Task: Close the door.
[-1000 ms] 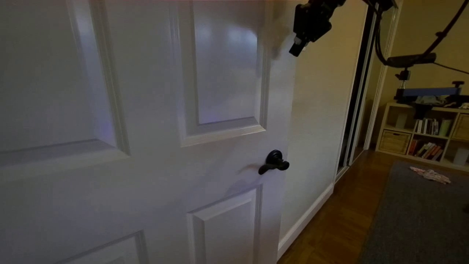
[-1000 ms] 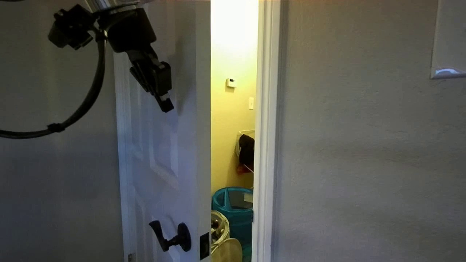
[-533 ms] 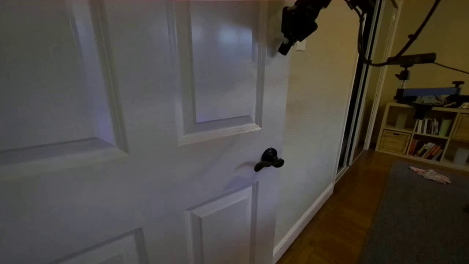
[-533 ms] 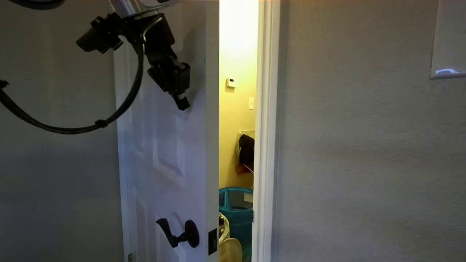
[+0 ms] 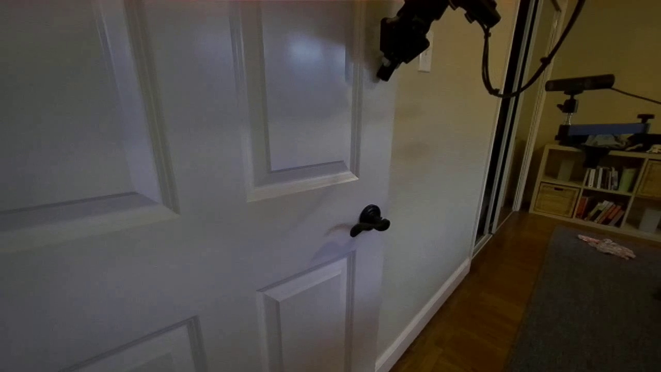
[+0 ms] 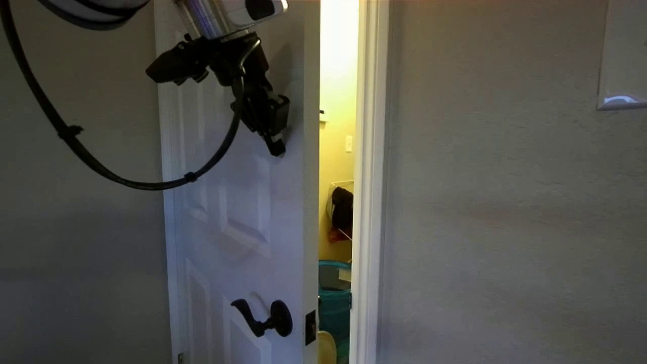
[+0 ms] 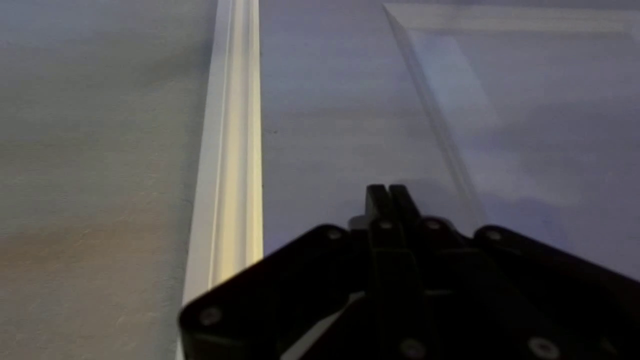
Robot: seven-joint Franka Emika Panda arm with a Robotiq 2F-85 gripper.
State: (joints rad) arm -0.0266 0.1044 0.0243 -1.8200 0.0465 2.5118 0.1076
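Note:
The glossy white panelled door (image 5: 217,243) stands ajar in both exterior views. In an exterior view, a narrow lit gap shows between the edge of the door (image 6: 291,217) and the white door frame (image 6: 370,202). The black lever handle (image 5: 371,222) is low near the free edge. It also shows below my gripper (image 6: 276,146) in an exterior view (image 6: 280,318). My gripper (image 7: 389,190) is shut with nothing between its fingertips. Its tips are at or very close to the door face near the free edge, well above the handle; exact contact is hard to tell.
A teal basket (image 6: 334,313) stands behind the gap. The arm's black cable (image 6: 146,186) hangs in a loop. A plain wall (image 6: 505,202) is beside the frame. A bookcase (image 5: 579,189), a camera on a stand (image 5: 581,83) and a grey rug (image 5: 578,305) are farther back.
My gripper has moved along with the door toward the frame. The door has swung further and the lit gap has narrowed, covering more of the basket and the thermostat behind.

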